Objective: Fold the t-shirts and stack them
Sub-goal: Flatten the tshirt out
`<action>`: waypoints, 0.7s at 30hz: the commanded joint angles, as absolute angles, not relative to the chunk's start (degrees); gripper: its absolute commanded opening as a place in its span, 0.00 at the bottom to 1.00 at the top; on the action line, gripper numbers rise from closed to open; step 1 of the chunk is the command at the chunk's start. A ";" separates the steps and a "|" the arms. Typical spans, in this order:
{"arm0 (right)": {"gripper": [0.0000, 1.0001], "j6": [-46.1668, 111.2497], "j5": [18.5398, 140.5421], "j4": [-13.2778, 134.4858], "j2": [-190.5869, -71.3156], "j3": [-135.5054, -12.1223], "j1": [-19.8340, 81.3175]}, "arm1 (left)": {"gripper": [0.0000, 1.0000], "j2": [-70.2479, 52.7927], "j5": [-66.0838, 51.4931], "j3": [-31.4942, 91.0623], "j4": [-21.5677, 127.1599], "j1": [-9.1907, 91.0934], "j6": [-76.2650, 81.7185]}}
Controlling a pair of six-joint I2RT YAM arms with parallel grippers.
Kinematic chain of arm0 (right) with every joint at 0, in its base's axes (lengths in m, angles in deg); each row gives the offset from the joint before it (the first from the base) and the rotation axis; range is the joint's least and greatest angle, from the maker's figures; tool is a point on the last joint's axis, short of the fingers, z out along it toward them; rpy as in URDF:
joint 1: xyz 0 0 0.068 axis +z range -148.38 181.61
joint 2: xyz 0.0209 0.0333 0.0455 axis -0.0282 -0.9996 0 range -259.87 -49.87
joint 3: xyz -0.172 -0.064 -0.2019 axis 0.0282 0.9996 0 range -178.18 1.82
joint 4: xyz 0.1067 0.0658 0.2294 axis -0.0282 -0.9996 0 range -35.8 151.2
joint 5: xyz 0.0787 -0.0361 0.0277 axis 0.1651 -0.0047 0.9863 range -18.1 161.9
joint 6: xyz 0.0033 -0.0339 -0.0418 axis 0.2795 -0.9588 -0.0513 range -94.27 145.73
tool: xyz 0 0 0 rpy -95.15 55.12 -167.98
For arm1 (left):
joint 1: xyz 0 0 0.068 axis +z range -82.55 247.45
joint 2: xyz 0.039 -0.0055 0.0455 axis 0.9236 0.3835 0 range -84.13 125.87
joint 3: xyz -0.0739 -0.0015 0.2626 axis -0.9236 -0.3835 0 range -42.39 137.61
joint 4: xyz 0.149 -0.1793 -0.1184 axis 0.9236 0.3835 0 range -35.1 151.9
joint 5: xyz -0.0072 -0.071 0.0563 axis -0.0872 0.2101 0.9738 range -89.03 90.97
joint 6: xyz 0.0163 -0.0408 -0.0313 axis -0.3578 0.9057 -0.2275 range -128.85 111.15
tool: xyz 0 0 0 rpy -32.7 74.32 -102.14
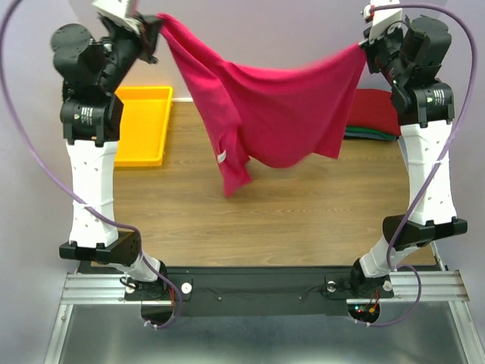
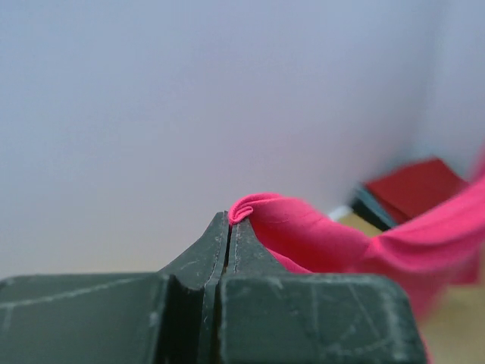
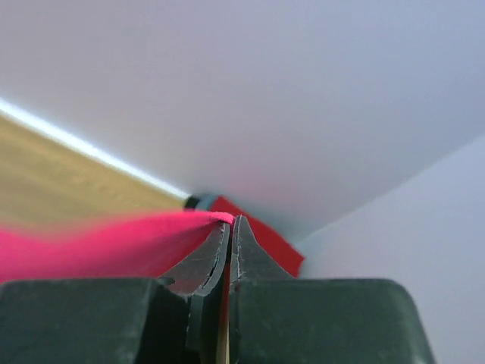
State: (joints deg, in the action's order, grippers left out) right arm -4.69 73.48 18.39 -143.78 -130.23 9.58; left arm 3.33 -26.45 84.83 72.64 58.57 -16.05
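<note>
while left tool (image 1: 157,29), right tool (image 1: 363,47) grip it, crimson t-shirt (image 1: 265,106) apparently airborne

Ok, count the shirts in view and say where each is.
3. The crimson shirt hangs between the left gripper and right gripper; a dark red one lies folded far right, on a green one. More may be hidden beneath.

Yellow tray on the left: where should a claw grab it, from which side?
The yellow tray: take its raised near wall from above, one finger inside, one outside. It lies flat, so the thin upright rim is the only pinchable edge.
</note>
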 commanded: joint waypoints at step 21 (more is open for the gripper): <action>0.00 -12.94 52.93 36.23 -142.86 -134.14 21.04 | 0.00 0.68 -19.87 88.65 60.18 60.50 -16.49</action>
State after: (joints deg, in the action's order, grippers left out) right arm -8.80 59.82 27.27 -144.94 -129.16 21.34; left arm 2.82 -23.92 84.55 68.96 58.35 -15.64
